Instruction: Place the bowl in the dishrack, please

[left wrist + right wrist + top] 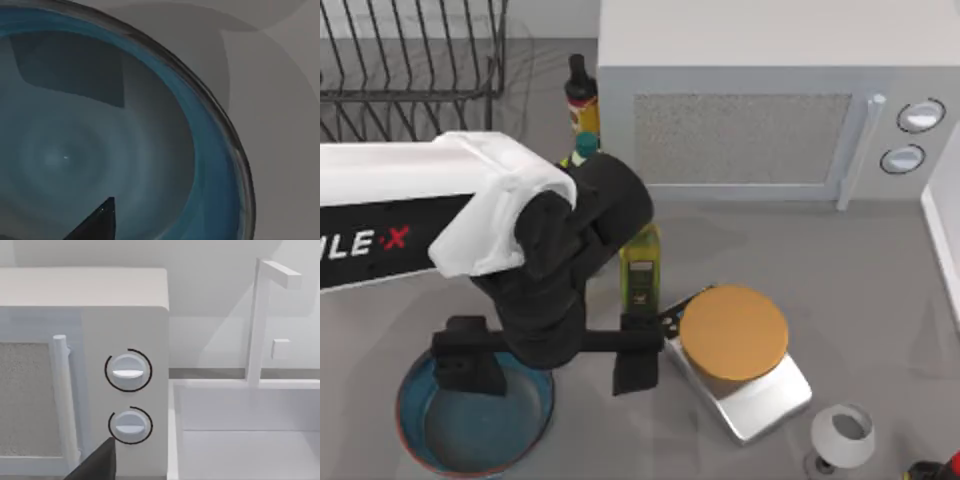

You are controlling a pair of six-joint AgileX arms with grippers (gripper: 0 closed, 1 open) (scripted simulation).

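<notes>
Blue bowl (470,425) (near edge cut off) sits under the left gripper (545,362), jaws spread wide, holding nothing.

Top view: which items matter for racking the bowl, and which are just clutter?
Job:
- bowl, front left
- dishrack, back left
- left pincer, open, over the bowl

Clutter:
- microwave
- scale
- oil bottle
- sauce bottle
- wine glass

Bowl (470,440) glossy glazed; dishrack (410,60) thin dark metal wire.
</notes>
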